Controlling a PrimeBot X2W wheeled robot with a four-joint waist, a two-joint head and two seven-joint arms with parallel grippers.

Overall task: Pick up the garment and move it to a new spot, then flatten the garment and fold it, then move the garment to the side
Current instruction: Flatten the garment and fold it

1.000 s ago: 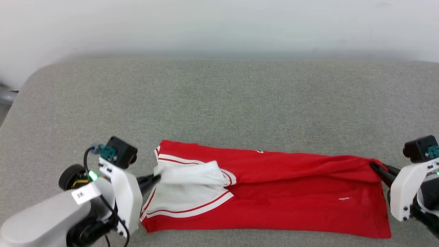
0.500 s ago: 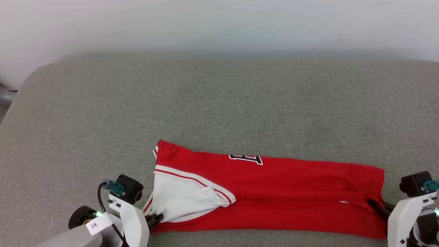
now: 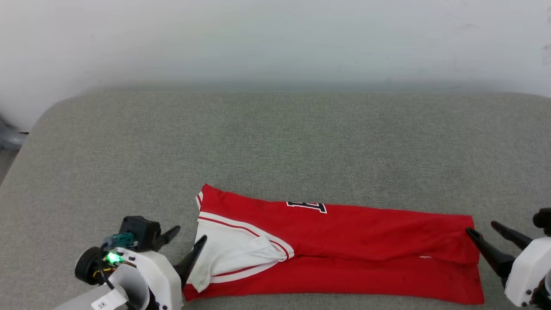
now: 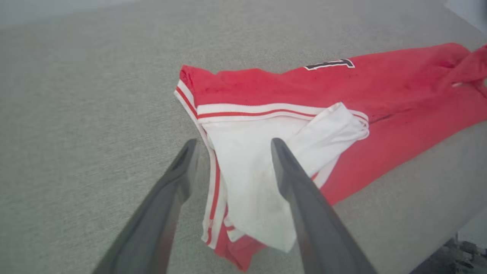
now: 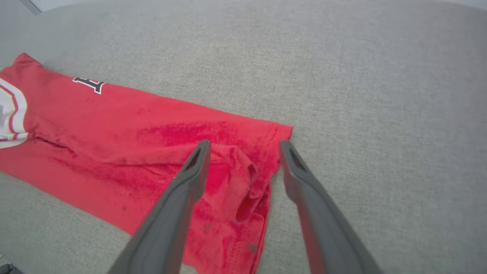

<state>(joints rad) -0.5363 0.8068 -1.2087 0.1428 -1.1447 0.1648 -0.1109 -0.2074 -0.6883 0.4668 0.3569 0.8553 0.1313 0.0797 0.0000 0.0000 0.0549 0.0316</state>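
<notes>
The red garment [image 3: 353, 245] lies folded into a long strip near the front edge of the grey surface, its white sleeve [image 3: 234, 254] with striped trim bunched at the left end and a scrap of black print [image 3: 308, 206] showing on top. My left gripper [image 3: 188, 239] is open, one finger over the sleeve's edge, nothing held. In the left wrist view the garment [image 4: 342, 91] stretches away beyond the open left gripper [image 4: 232, 142]. My right gripper [image 3: 482, 228] is open at the strip's right end; in the right wrist view the open right gripper [image 5: 243, 142] straddles the rumpled hem [image 5: 243, 179].
The grey padded surface [image 3: 275, 142] stretches wide behind and to both sides of the garment, with a pale wall [image 3: 275, 38] at its back. Its rounded left corner drops off near a grey fixture [image 3: 8, 137].
Both grippers have let go of the garment and opened, drawing slightly back from its ends. The folded strip now rests flat on the surface. The camera has tilted a little.
</notes>
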